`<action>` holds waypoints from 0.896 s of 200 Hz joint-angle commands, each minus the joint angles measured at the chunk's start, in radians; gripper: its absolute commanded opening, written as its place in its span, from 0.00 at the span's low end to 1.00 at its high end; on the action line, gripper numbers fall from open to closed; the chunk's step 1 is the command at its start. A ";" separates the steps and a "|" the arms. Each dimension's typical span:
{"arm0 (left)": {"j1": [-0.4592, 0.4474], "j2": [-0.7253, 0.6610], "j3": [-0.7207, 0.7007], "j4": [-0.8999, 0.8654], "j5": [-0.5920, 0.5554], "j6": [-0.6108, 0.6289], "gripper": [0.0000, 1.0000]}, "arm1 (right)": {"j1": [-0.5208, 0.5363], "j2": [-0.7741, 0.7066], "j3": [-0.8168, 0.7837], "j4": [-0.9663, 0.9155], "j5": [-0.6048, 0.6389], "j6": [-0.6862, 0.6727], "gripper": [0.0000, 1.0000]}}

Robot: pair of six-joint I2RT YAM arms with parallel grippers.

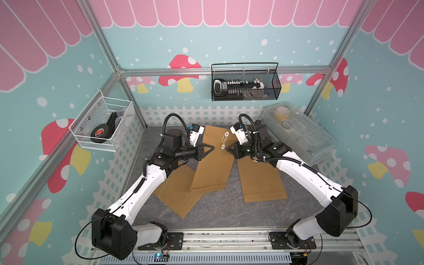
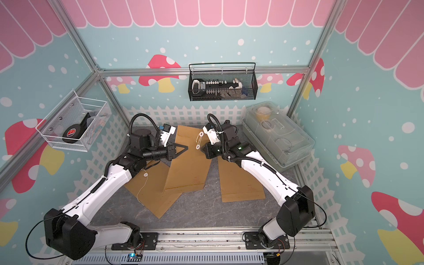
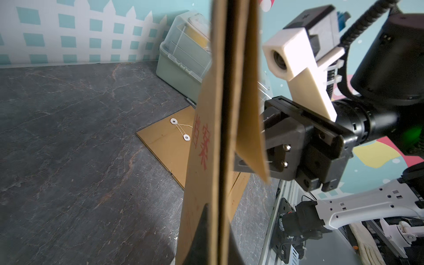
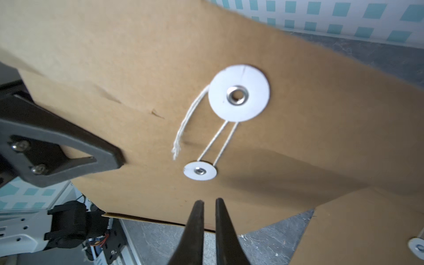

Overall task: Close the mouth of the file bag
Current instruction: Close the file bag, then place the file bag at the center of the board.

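Item: file bag, mid-table, upper end raised and tilted. Holder: left gripper, clamped on its left edge. Adjacent: right gripper, fingers slightly apart, empty, tips at right edge near lower disc; string joins both discs.
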 commanded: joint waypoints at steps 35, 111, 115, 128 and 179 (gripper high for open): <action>0.004 -0.009 -0.099 0.195 -0.119 -0.213 0.00 | -0.020 -0.063 -0.045 0.072 0.143 0.171 0.37; 0.099 0.175 -0.106 -0.049 -0.113 -0.255 0.00 | -0.061 0.059 -0.230 -0.061 0.326 0.341 0.42; 0.100 0.180 -0.111 -0.049 -0.125 -0.249 0.00 | -0.061 0.067 -0.238 -0.055 0.327 0.347 0.42; 0.100 0.210 -0.119 -0.024 -0.140 -0.241 0.00 | -0.060 0.087 -0.261 -0.020 0.318 0.363 0.42; 0.081 0.400 -0.068 0.055 -0.186 -0.237 0.00 | -0.016 0.195 -0.178 -0.007 0.244 0.331 0.42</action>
